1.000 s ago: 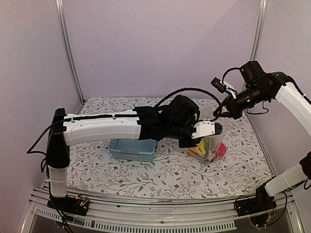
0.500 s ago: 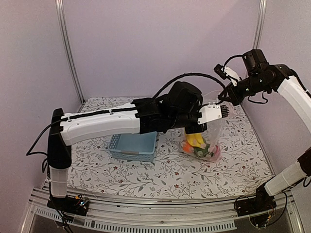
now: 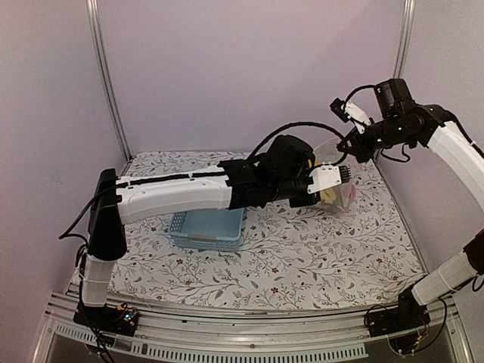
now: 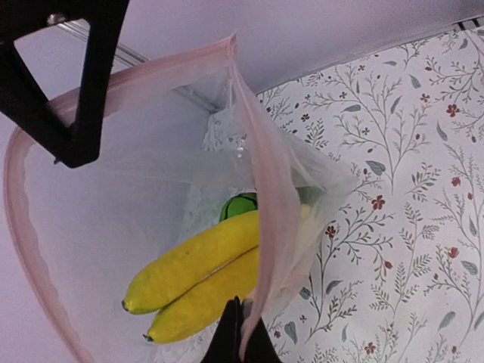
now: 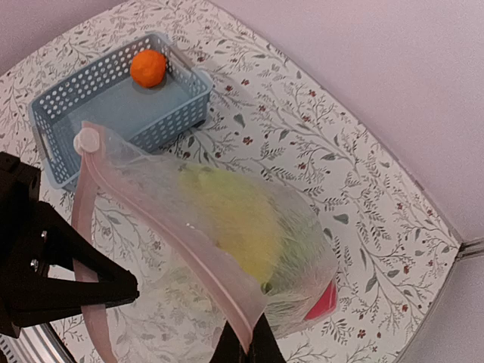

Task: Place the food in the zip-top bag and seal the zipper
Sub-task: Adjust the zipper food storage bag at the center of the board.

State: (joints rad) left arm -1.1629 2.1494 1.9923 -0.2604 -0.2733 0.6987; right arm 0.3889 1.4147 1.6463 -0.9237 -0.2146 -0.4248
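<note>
Food blurred inside zip-top bag

Rear overhead view; close wrist views share bag.

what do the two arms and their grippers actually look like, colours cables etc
Both have white shells on the long links and black joints. The left arm carries a thick black ribbed cable arching over its wrist; the right arm has thin black wires there. The left gripper bears a white plate with a black toothed edge; the right gripper is black, with slim fingers.
</note>
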